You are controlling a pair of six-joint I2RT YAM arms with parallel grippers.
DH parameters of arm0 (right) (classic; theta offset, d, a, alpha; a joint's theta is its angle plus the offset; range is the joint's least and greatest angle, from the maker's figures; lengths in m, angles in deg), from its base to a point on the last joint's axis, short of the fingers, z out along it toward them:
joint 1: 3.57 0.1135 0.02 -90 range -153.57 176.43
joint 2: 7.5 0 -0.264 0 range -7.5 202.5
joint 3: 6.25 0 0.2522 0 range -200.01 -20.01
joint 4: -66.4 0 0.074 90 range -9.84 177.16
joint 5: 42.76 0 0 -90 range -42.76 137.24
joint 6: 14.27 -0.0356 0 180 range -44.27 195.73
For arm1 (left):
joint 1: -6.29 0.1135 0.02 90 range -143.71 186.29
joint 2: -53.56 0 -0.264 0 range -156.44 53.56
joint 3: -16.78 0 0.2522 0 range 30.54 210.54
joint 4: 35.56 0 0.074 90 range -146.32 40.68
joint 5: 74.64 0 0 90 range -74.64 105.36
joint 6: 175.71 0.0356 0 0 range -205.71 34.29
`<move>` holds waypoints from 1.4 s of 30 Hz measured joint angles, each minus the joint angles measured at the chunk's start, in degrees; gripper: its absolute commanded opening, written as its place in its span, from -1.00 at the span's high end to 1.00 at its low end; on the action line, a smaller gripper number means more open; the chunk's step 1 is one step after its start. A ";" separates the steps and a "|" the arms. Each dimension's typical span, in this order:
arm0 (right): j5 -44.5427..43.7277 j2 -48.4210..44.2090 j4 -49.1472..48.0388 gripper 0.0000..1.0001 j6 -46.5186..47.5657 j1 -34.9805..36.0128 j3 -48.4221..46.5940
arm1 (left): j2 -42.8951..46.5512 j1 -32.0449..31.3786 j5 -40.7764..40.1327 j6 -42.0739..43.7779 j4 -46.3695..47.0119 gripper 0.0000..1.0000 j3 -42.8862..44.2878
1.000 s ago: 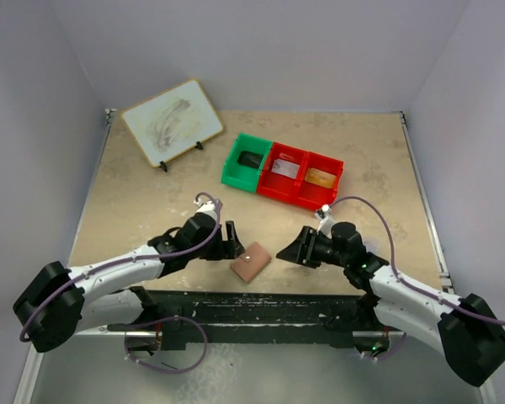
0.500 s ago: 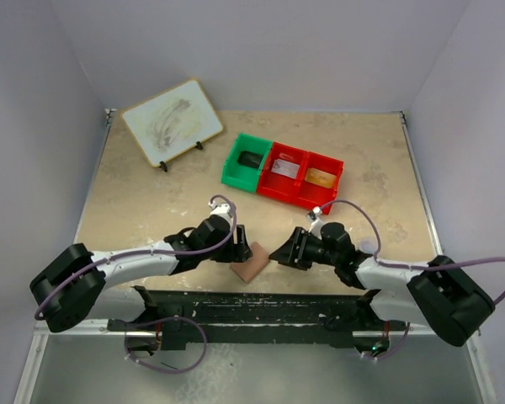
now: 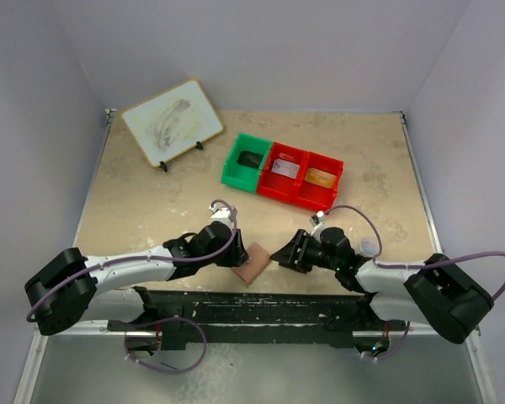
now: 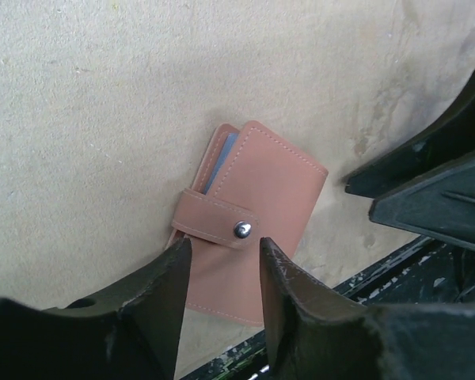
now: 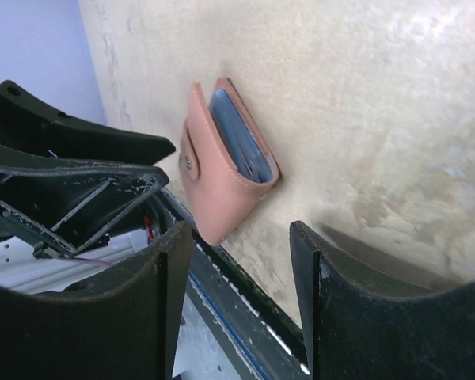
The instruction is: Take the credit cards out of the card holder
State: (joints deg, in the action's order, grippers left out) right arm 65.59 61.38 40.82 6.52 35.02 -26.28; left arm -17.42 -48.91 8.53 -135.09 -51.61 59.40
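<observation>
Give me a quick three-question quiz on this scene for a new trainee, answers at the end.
1. True or false: the card holder has its snap strap fastened.
2. The card holder is: A) lifted in the air; B) on the table between the left hand and right hand; C) clamped in the right hand.
3. Fill in: its inner panels look pale ____.
Key: 1 true; 2 B; 3 blue.

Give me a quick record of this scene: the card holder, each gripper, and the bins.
card holder: closed, strap snapped, lying on the table near its front edge
left gripper: open, right at the holder, contact unclear
right gripper: open, beside the holder, not touching
bins: green bin and red bins, farther back
</observation>
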 measured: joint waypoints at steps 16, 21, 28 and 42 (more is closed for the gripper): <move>3.26 15.15 -5.68 0.00 3.96 0.02 -10.49 | -0.02 -4.15 -4.98 -9.64 6.14 0.44 -4.11; 6.45 18.16 -3.76 0.00 6.71 0.07 -16.39 | -1.40 -6.12 -7.91 -11.47 8.26 0.42 -4.11; 2.71 17.22 6.62 -0.16 12.63 0.37 -23.41 | -0.94 -7.56 -12.68 -13.66 6.32 0.26 -3.37; -2.89 2.86 15.45 -0.05 11.28 0.55 -10.40 | -8.20 -7.56 -17.38 -2.56 -12.74 0.07 13.55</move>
State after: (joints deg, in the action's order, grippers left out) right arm 62.70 64.24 56.28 17.79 35.57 -36.68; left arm -25.62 -56.47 -8.85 -137.65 -64.35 72.96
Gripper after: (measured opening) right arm 0.534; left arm 0.461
